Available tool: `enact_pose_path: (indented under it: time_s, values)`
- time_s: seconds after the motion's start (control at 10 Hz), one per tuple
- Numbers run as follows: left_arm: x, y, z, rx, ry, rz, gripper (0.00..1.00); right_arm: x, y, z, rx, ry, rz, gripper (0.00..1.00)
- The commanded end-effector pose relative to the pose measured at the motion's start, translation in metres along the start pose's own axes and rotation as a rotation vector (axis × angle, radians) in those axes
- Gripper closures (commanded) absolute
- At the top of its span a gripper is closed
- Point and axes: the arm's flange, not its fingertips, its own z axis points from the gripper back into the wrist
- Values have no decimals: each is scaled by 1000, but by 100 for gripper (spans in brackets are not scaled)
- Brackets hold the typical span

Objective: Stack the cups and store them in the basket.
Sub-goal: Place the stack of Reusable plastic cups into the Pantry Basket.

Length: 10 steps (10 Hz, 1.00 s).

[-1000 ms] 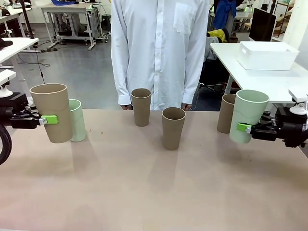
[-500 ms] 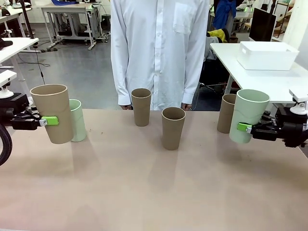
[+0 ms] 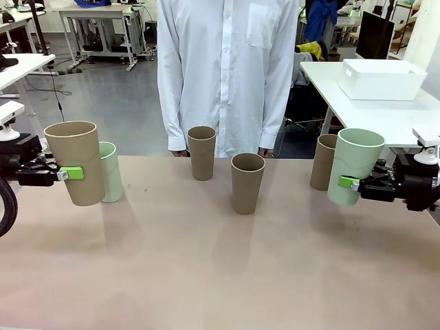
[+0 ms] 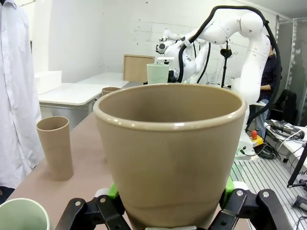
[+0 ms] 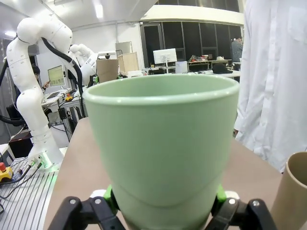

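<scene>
My left gripper [image 3: 69,172] is shut on a brown cup [image 3: 75,161], held upright well above the table at the far left; the cup [image 4: 170,153] looms close in the left wrist view. Behind it stands a mint green cup [image 3: 110,172]. My right gripper [image 3: 349,182] is shut on a mint green cup [image 3: 354,165], lifted at the far right; this cup [image 5: 163,153] looms close in the right wrist view. A brown cup [image 3: 322,161] stands behind it. Two more brown cups [image 3: 201,152] [image 3: 247,183] stand mid-table. The white basket [image 3: 381,79] sits on another table at the back right.
A person in a white shirt [image 3: 227,69] stands at the far edge of the table, hands down behind the edge. The near half of the tan tabletop [image 3: 220,275] is bare. Other tables and equipment stand in the background.
Both held cups have barely shifted; the scene is almost still.
</scene>
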Motion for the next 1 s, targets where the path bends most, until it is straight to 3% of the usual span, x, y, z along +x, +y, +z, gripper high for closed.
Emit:
enact_pose_path:
  time_s: [0.0, 0.9]
  values:
    - [2, 0, 0, 1, -5, 1, 14, 2, 0, 0, -4, 0, 5, 17]
    - [2, 0, 0, 1, -5, 1, 14, 2, 0, 0, -4, 0, 5, 17]
